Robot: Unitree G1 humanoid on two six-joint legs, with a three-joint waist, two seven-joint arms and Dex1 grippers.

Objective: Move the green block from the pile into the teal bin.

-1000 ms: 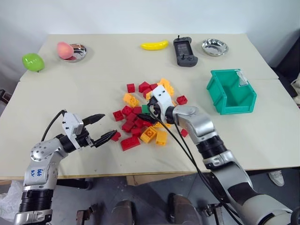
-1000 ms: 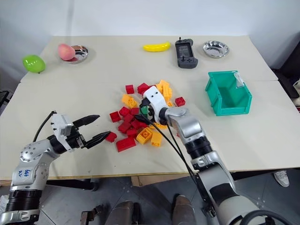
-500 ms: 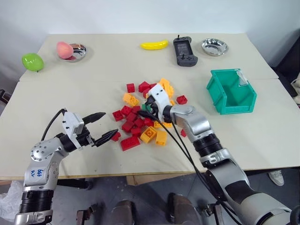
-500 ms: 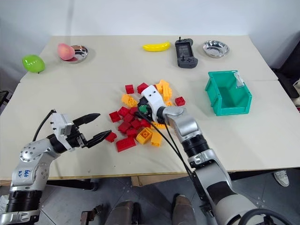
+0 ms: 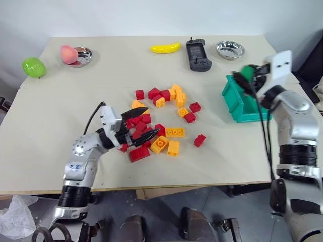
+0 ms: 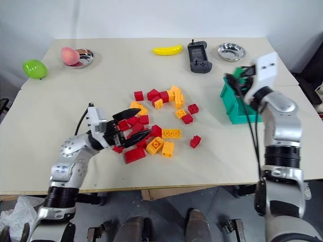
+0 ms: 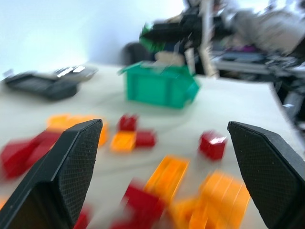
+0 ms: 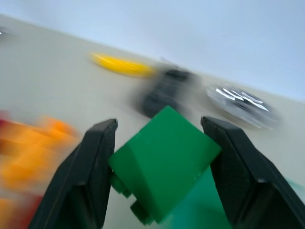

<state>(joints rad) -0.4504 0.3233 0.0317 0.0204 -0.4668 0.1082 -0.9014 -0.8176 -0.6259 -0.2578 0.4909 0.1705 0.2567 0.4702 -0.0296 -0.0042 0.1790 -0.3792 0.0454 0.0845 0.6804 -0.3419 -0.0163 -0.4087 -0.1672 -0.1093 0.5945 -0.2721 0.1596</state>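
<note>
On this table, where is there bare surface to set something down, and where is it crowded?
Bare: the near edge of the table in front of the pile; the stretch between the peach bowl and the banana; the left side below the lime egg toy. Crowded: the brick pile, with the left gripper in it, and the teal bin corner.

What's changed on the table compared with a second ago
The right end effector, shut on the green block, lifted it out of the pile and swung it across to the teal bin. Some bricks scattered. The left end effector, open and empty, moved in over the pile. The banana, bowls and bin stayed put.
</note>
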